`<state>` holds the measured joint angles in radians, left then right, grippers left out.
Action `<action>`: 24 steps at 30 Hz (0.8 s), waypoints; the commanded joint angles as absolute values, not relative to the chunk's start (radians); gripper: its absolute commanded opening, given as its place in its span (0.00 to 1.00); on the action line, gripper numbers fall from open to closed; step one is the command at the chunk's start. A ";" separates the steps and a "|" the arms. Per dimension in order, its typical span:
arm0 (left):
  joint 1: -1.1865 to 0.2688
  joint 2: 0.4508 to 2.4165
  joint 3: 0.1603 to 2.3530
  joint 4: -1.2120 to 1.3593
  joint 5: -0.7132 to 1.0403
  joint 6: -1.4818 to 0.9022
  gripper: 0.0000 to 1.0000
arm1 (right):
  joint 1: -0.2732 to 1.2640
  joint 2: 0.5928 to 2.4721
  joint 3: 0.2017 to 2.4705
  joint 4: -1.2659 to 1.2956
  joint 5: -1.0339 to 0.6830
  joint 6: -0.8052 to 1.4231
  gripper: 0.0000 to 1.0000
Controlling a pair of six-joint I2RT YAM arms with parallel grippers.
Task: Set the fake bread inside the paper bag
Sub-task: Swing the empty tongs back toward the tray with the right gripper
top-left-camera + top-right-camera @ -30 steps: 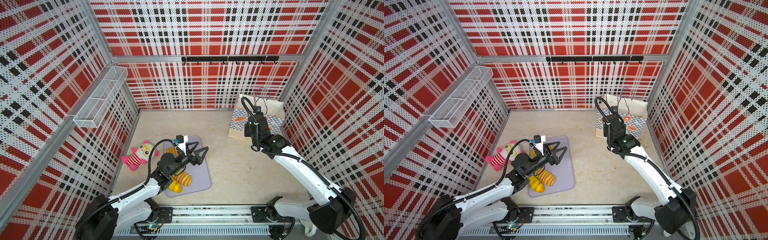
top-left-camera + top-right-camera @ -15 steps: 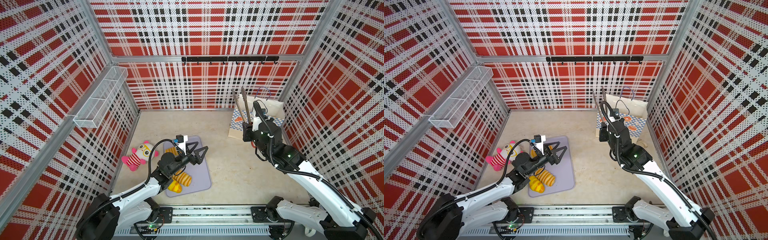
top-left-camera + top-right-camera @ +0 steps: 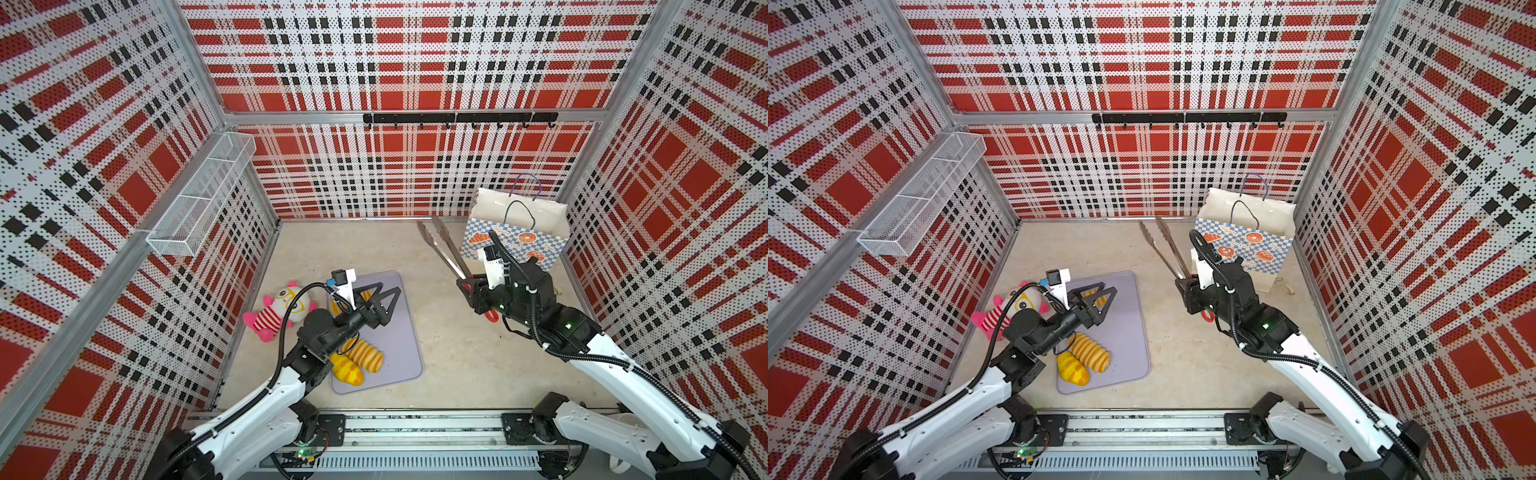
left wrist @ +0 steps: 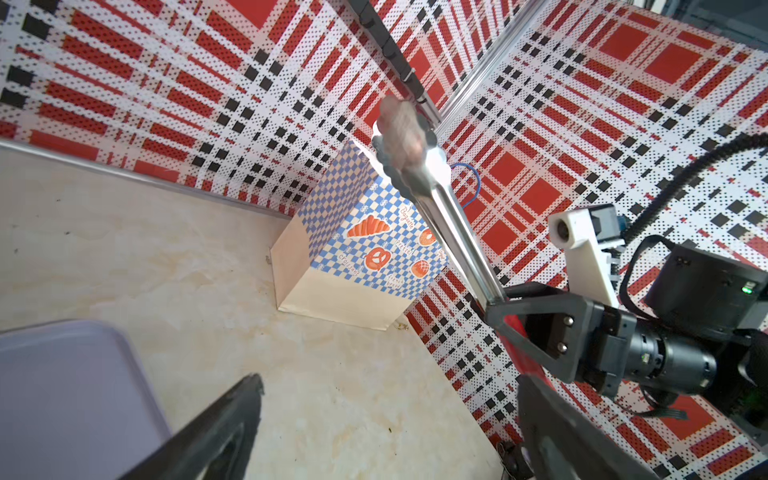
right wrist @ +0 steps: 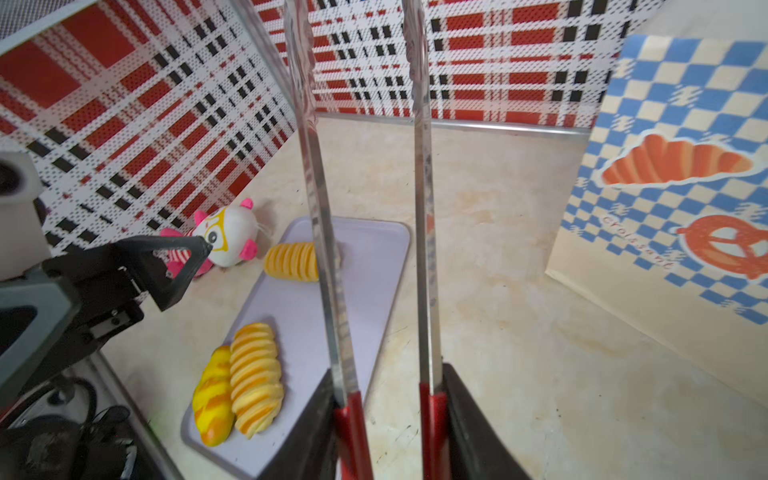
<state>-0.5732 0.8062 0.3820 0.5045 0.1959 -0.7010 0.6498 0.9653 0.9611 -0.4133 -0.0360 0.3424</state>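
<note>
Three golden-yellow pieces of fake bread lie on a lavender tray [image 3: 397, 340]: a ridged loaf [image 3: 365, 355] beside a yellow loaf [image 3: 347, 370] at the front, and a third loaf [image 5: 291, 262] at the back. The paper bag [image 3: 515, 239] stands upright in the back right corner, its mouth open. My right gripper [image 3: 473, 291] is shut on the red handles of metal tongs [image 3: 444, 249]. The tong arms stand apart with nothing between them, left of the bag. My left gripper [image 3: 384, 293] hangs open and empty over the tray's back half.
A pink-and-white striped plush doll [image 3: 282, 309] lies left of the tray by the left wall. A wire basket [image 3: 199, 208] hangs on the left wall and a black hook rail [image 3: 457, 118] on the back wall.
My right gripper has drawn back from the bag towards the front and centre, and the tongs have swung out to the bag's left. The left arm has moved a little to the left.
</note>
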 commanded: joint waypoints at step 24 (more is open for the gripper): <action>0.087 0.622 0.280 -0.021 0.649 -0.933 0.98 | 0.925 1.220 0.811 -0.139 0.237 -0.446 0.41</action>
